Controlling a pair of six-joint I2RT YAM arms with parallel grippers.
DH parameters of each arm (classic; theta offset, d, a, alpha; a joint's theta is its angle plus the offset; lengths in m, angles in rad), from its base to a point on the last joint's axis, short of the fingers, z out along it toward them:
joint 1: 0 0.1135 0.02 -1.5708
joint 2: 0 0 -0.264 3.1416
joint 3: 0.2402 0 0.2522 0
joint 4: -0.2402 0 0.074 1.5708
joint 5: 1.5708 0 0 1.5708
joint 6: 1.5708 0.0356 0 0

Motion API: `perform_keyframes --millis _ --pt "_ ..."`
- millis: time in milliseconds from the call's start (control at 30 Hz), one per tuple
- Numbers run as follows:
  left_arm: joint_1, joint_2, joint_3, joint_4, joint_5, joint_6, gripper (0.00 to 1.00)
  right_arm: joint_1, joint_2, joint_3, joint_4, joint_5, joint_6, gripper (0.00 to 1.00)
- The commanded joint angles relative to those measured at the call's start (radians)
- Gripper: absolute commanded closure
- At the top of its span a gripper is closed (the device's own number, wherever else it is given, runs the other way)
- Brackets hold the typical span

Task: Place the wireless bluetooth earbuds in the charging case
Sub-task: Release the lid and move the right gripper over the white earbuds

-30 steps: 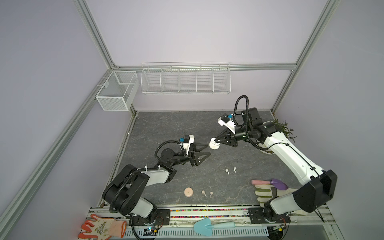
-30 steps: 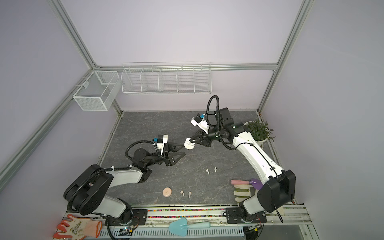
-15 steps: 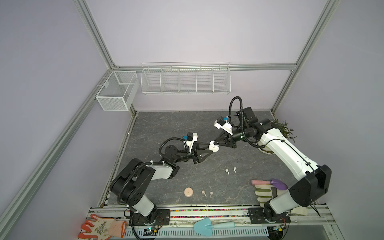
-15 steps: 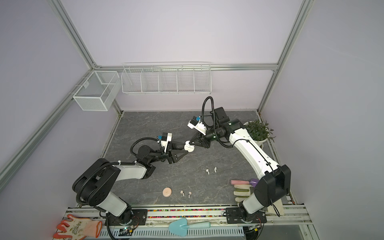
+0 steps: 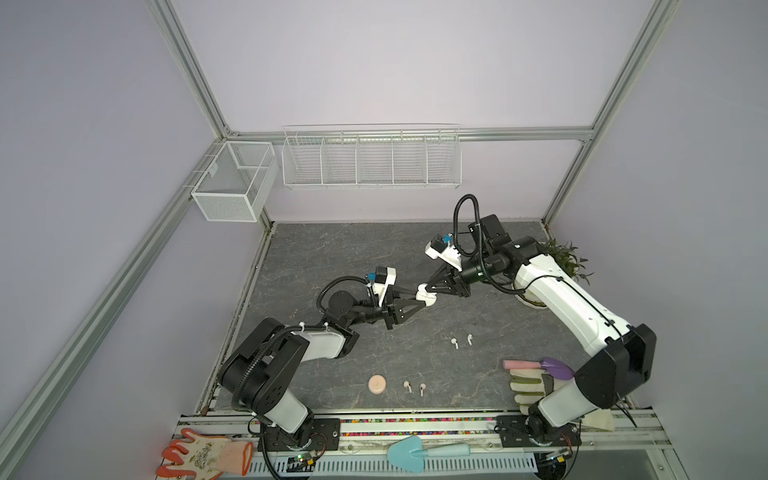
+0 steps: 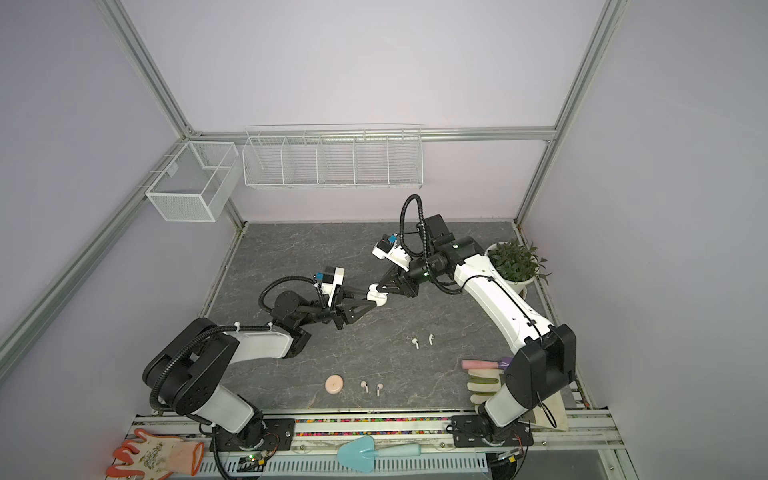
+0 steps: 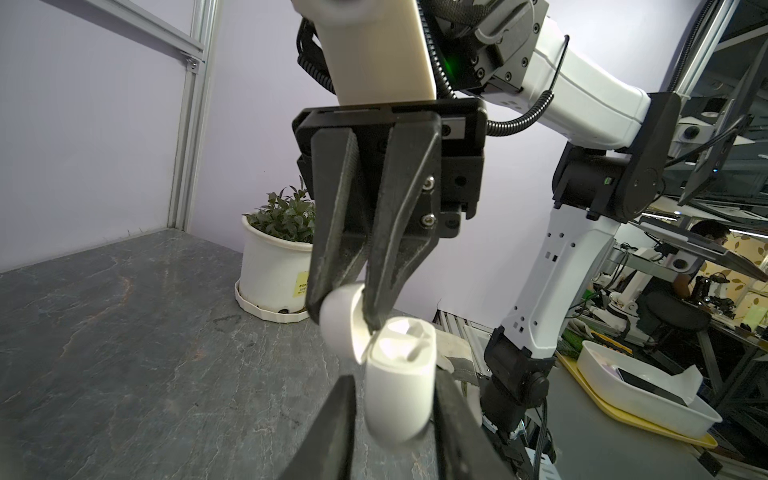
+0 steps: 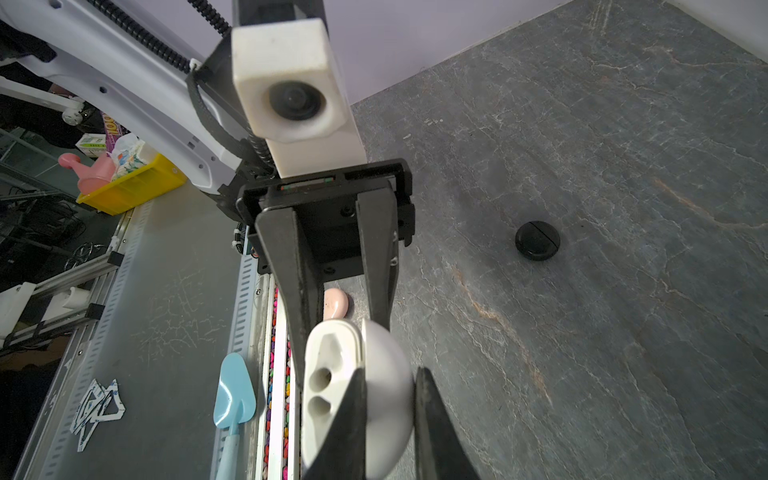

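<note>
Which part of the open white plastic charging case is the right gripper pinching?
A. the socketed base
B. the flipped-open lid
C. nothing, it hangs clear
B: in the left wrist view the right gripper is shut on the lid of the white plastic charging case.

Back corner: potted plant [image 6: 515,262], upright in its white pot.
Front edge: blue trowel [image 5: 409,456], orange glove [image 5: 208,455] (both off the slab [image 5: 332,249]).
Up top: two wire baskets [image 5: 372,162] hanging.
</note>
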Motion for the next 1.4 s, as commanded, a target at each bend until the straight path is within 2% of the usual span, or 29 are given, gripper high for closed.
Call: perform_keyframes --millis 0,300,400,500,567,633,733,800,867,933,1100,1367 --pt "-0.003 -0.011 0.027 0.032 0.010 -0.003 0.72 0.010 0.005 0.020 -0.010 -0.029 -0.030 0.85" --pt "-0.003 -0.008 0.031 0.031 0.013 -0.003 0.86 0.011 0.008 0.023 -0.003 -0.014 -0.016 0.70" --pt "-0.003 -0.003 0.033 0.032 0.014 -0.006 0.87 0.011 0.000 0.017 0.008 0.017 0.002 0.62" --pt "-0.003 0.001 0.030 0.032 0.008 -0.009 0.92 0.009 -0.015 0.017 0.021 0.053 0.043 0.46" --pt "-0.003 0.001 0.020 0.034 -0.006 -0.006 0.94 0.010 -0.058 0.006 0.066 0.142 0.155 0.36" --pt "-0.003 -0.001 0.008 0.034 -0.027 -0.004 0.99 0.006 -0.129 -0.044 0.164 0.247 0.324 0.32" --pt "-0.008 -0.003 -0.010 0.034 -0.064 0.018 1.00 0.004 -0.272 -0.211 0.331 0.452 0.606 0.25" --pt "-0.008 -0.005 -0.014 0.034 -0.077 0.030 1.00 0.005 -0.352 -0.323 0.324 0.610 0.706 0.21" --pt "-0.009 -0.005 -0.019 0.035 -0.091 0.033 1.00 0.005 -0.409 -0.437 0.297 0.728 0.747 0.22" --pt "-0.012 -0.005 -0.024 0.035 -0.099 0.032 1.00 0.005 -0.426 -0.521 0.275 0.774 0.786 0.24" --pt "-0.014 -0.032 -0.048 0.035 -0.110 0.038 1.00 0.026 -0.318 -0.633 0.280 0.749 0.799 0.33" --pt "-0.014 -0.058 -0.060 0.035 -0.105 0.019 1.00 0.088 -0.121 -0.678 0.341 0.732 0.773 0.45"
